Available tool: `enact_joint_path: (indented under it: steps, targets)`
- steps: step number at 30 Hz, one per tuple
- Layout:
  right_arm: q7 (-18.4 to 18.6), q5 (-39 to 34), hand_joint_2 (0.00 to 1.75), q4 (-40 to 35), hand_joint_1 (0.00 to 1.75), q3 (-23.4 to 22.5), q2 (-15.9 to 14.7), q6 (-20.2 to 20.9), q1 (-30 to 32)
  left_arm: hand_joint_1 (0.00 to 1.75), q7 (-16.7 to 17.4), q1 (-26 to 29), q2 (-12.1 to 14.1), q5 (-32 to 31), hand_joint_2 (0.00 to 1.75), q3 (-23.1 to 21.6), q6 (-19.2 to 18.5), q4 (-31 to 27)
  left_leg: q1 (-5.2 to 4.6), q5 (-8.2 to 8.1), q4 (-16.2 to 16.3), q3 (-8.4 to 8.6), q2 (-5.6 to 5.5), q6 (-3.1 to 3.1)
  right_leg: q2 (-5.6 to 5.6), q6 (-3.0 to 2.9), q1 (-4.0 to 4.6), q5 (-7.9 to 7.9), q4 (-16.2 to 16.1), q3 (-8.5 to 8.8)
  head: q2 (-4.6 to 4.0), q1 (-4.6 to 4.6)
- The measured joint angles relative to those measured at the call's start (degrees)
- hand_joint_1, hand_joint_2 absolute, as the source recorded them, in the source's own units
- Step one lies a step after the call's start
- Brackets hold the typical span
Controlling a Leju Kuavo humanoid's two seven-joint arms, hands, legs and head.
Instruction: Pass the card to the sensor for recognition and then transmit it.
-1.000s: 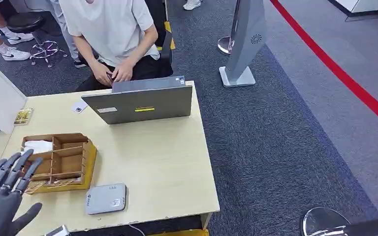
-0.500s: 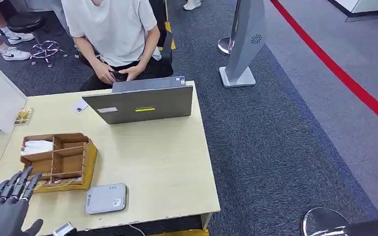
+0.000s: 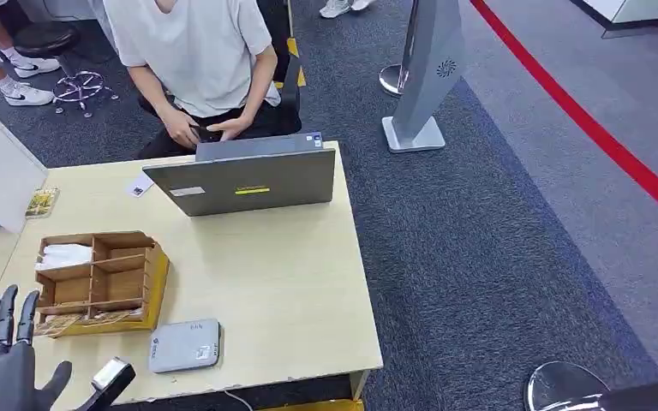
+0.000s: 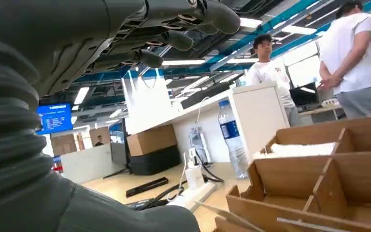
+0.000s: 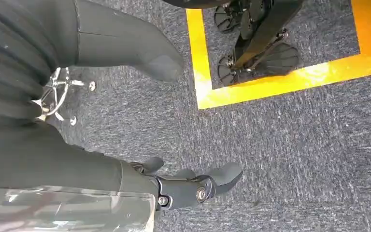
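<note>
Left hand (image 3: 0, 364) is at the near left corner of the table (image 3: 266, 282), fingers spread and upright, holding nothing. The card can't be made out for sure; flat pale pieces lie in the front slots of the wooden box (image 3: 103, 282). The grey sensor (image 3: 185, 345) lies flat just right of the box's near corner, close to the table's near edge. Further in from the box, a grey laptop (image 3: 244, 178) stands open, a person in a white shirt (image 3: 197, 60) seated behind it. Right hand (image 5: 174, 186) hangs over grey carpet (image 5: 280, 145), fingers lightly curled, empty.
</note>
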Motion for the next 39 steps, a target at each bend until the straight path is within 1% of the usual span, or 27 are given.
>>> enact_joint_path:
  steps: [4, 9, 12, 14, 16, 21, 31, 39]
  targets:
    - [0.00, -0.33, 1.75, 0.00, 0.00, 0.26, 0.00, 0.41, -0.01, 0.00, -1.07, -0.75, -1.88, -0.68, 1.75, 0.61, -0.55, 2.21, -0.01, 0.00, 0.00, 0.00, -0.02, 0.00, -0.02, 0.00, 0.00, 0.00, 0.00, 0.00, 0.00, 0.02]
    - [0.24, -0.31, 1.75, 0.00, 0.00, 0.55, 0.00, 0.74, -0.03, 0.00, -1.18, -1.88, -3.47, -1.68, 1.75, 0.70, -0.66, 4.83, -0.02, 0.00, 0.00, 0.00, -0.03, 0.00, -0.02, 0.00, 0.00, 0.00, 0.00, 0.00, 0.00, 0.02]
    - [0.24, -0.22, 1.75, -0.07, 0.00, 0.96, 0.00, 0.79, -0.03, 0.00, -1.18, -2.92, -4.17, -3.65, 1.75, 0.70, 0.77, 7.04, -0.02, 0.00, 0.00, 0.01, -0.03, 0.00, -0.02, 0.00, 0.00, 0.00, 0.00, -0.01, 0.00, 0.00]
    - [0.24, -0.20, 1.75, -0.07, 0.00, 1.33, 0.00, 0.72, -0.03, 0.00, -1.22, -3.84, -4.59, -4.92, 1.75, 0.68, 3.31, 8.90, -0.02, 0.00, 0.00, 0.01, -0.03, 0.00, -0.02, 0.00, 0.00, 0.00, 0.00, -0.01, 0.00, 0.00]
    - [0.22, -0.15, 1.75, -0.07, 0.00, 1.77, 0.00, 0.70, -0.08, 0.00, -1.36, -4.63, -5.03, -5.68, 1.75, 0.68, 5.07, 10.56, -0.01, 0.00, 0.00, 0.02, -0.03, 0.00, -0.02, 0.00, 0.00, 0.00, 0.00, -0.01, 0.00, 0.00]
    - [-0.22, 0.72, 1.75, -0.07, 0.00, 1.92, 0.00, 0.46, -0.19, 0.00, -2.10, -6.68, -5.96, -6.69, 1.75, 0.66, 6.82, 13.79, -0.01, 0.01, 0.00, 0.02, -0.03, 0.00, -0.02, 0.00, 0.00, 0.01, 0.00, 0.00, 0.00, 0.00]
    - [-0.46, 1.81, 1.75, -0.04, 0.00, 1.92, 0.00, 0.48, -0.21, 0.00, -3.02, -9.39, -7.10, -7.71, 1.75, 0.61, 6.60, 16.24, -0.02, 0.00, 0.00, 0.02, -0.03, 0.00, -0.02, 0.00, 0.00, 0.01, 0.00, -0.01, 0.00, 0.00]
    - [-0.98, 1.97, 1.75, 0.00, 0.00, 1.92, 0.00, 0.79, -0.23, 0.00, -4.22, -11.28, -7.32, -7.78, 1.75, -0.83, 3.63, 17.29, -0.01, 0.01, 0.01, 0.02, -0.03, 0.00, -0.02, 0.00, 0.00, 0.01, 0.00, -0.01, 0.00, 0.00]
